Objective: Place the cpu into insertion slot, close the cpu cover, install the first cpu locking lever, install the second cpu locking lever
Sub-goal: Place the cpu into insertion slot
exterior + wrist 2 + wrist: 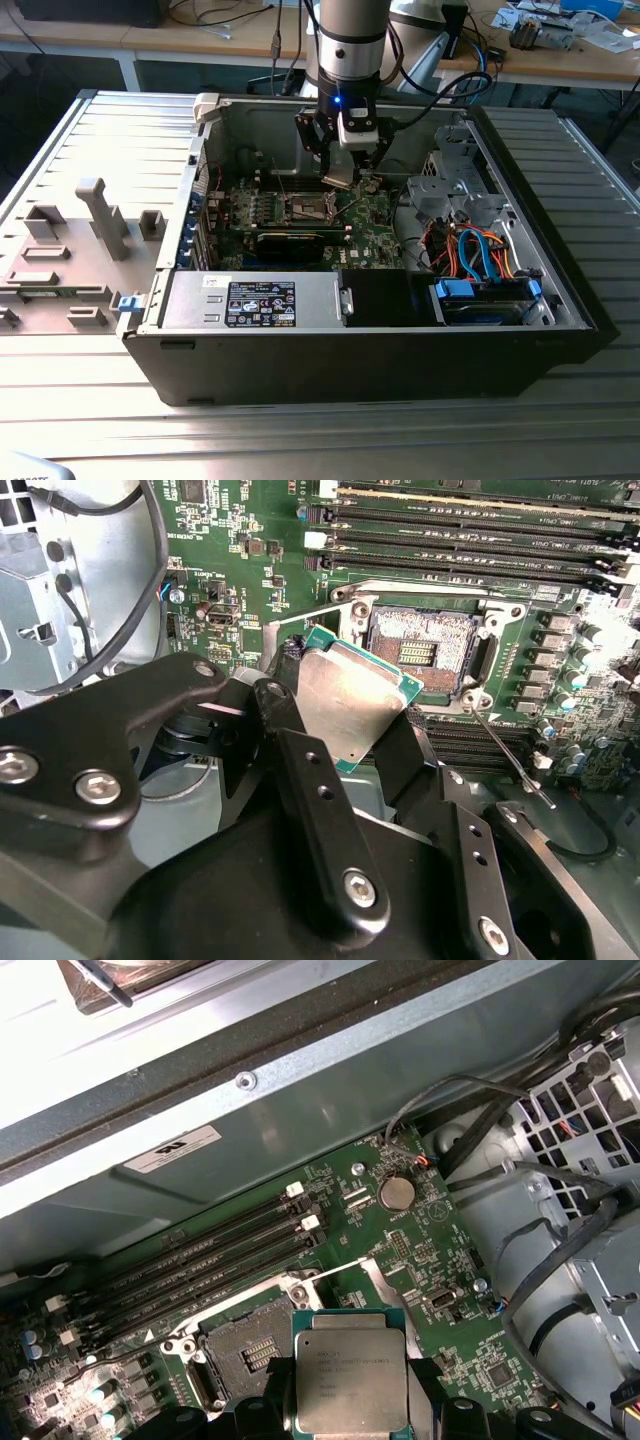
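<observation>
My gripper hangs inside the open computer case, shut on the cpu, a flat silvery square chip. In the second wrist view the cpu sits tilted between the black fingers, just beside and above the insertion slot. The slot's dark pin field lies bare inside its silver rim. In the first wrist view the cpu overlaps the edge of the insertion slot. A thin silver frame edge, apparently the raised cpu cover, stands by the slot. A thin wire locking lever sticks out free.
Memory slots run along one side of the slot. A long black card lies in front of it. The labelled power supply box, the drive cage with blue and orange cables and the case walls hem in the board.
</observation>
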